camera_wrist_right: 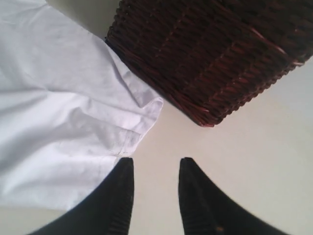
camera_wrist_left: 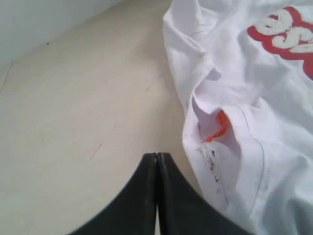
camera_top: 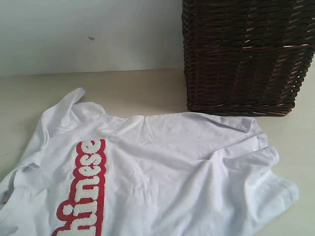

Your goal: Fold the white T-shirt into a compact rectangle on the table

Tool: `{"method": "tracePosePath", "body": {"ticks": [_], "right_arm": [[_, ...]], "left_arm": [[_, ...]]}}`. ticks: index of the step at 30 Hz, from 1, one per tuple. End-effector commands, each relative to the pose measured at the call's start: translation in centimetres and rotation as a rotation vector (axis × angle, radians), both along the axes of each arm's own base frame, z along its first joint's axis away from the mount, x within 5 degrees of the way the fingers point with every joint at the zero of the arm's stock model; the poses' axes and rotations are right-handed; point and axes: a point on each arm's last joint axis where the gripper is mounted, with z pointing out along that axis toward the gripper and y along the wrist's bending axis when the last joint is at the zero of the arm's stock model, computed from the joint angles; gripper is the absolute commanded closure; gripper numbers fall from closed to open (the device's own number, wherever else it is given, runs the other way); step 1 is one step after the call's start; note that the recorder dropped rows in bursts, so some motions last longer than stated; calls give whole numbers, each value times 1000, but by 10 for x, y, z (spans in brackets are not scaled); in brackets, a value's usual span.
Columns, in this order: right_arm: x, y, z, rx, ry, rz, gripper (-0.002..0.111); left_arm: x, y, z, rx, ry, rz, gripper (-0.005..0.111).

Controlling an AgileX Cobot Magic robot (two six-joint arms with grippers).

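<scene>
The left claw (camera_wrist_left: 156, 156) is pressed tight together with nothing between its tips. It hangs over a bare patch of the surface (camera_wrist_left: 88, 122), just beside the neck edge of the white T-shirt (camera_wrist_left: 254, 98). A small orange tag (camera_wrist_left: 220, 125) shows inside the collar fold there, and part of the red-outlined lettering (camera_wrist_left: 288, 34) lies further off.

The right claw (camera_wrist_right: 156, 161) stands partly open and grips nothing. One fingertip (camera_wrist_right: 124, 169) is at the edge of the shirt's hem, the other is over bare surface. Beyond it a corner of the shirt runs up to the foot of the dark wicker basket (camera_wrist_right: 210, 54); whether the two touch I cannot tell.

Seen from the exterior camera, the shirt lies spread and rumpled on the pale surface, front side up, with the lettering running sideways near the left. The basket stands behind its right part, and a pale wall (camera_top: 88, 34) rises at the back
</scene>
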Motion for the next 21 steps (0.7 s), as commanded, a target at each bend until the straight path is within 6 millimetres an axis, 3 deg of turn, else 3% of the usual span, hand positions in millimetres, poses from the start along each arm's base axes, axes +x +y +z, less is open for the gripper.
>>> {"method": "tracePosePath", "body": {"ticks": [1,11,16,19,21], "right_arm": [[-2,-1,-9,-32,-10,15,77],[1,0,-21,-21,1,15,77],[15,3,-24,49,27,-34,78],[27,5,-34,50,130,-50,79],[42,8,-45,17,302,-56,79]], "left_arm": [[1,4,-1,63,-20,18,107],[1,6,-1,95,-14,20,107],[1,6,-1,95,-14,20,107],[1,6,-1,95,-14,20,107],[1,6,-1,95,-14,20,107]]}}
